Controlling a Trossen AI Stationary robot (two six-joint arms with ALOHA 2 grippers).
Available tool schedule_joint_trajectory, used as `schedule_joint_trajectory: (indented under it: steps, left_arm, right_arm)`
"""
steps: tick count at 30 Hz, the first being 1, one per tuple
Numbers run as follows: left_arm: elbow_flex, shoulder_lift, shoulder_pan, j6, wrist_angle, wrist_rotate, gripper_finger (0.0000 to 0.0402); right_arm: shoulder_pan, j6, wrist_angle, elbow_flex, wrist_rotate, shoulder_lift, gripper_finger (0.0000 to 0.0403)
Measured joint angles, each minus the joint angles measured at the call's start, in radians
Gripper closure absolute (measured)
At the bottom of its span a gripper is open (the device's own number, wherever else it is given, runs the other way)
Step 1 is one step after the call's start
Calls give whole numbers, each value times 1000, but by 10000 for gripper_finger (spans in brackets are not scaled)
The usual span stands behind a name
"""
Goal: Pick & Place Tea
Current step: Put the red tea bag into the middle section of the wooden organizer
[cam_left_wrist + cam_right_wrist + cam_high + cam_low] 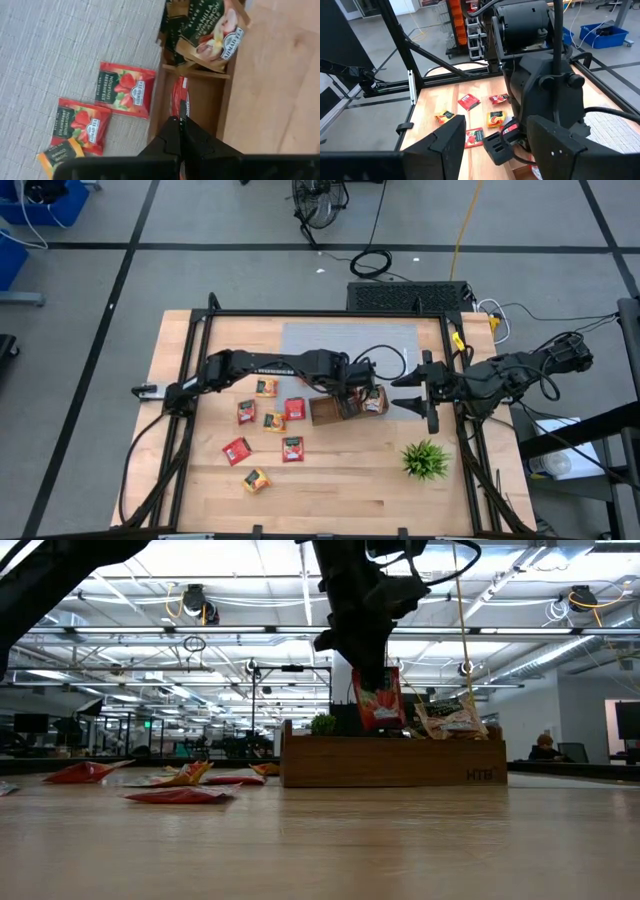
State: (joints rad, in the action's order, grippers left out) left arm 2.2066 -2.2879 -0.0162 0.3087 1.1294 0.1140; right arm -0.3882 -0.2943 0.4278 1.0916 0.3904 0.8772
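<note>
Left arm stretched across the worktop (330, 480), its pincer (181, 131) pointing down over the wooden tray (392, 762), clamped on a red tea sachet (378, 695) hanging upright above a compartment. Right pincer (412, 393) waits beside the tray, fingers apart. Other sachets (272, 420) lie loose on the worktop.

Loose sachets on the worktop (330, 480): seven, four red (237, 450) and three orange-yellow (256, 480)
Red sachet held over the tray: one (378, 697)
Wooden tray: one (325, 414)
Green plant: one (426, 459)
Arms: two
</note>
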Motion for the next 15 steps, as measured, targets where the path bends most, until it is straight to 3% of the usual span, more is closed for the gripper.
schedule_joint_trajectory:
  steps: [15]
  left_arm:
    - [-124,1,1,26,-69,-27,396]
  right_arm:
    - [0,0,-6,0,0,0,206]
